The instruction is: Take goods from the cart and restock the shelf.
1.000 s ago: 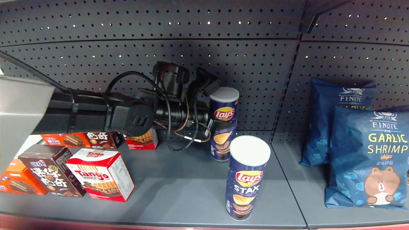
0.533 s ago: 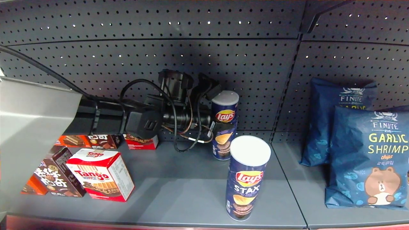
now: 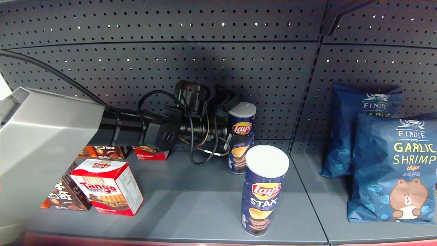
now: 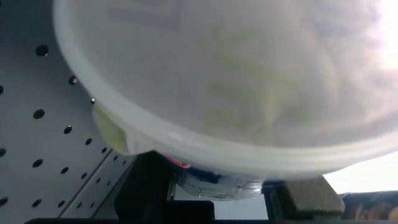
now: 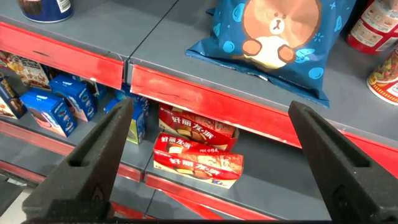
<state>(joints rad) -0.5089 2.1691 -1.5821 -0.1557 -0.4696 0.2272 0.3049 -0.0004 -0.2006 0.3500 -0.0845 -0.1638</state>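
Logo on front chip can [image 3: 262, 191], lettering on blue bag [image 3: 392, 171]

My left arm [image 3: 47, 136] wearing grey boxy shell, black wrist [image 3: 160, 135] beyond; black cables [image 3: 51, 70] looping; right fingers [image 5: 93, 165] looking black.

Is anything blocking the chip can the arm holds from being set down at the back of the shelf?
Nothing visible does. The held can is upright by the back panel, over bare shelf. The second can stands nearer the front edge; the boxes sit off to the left.
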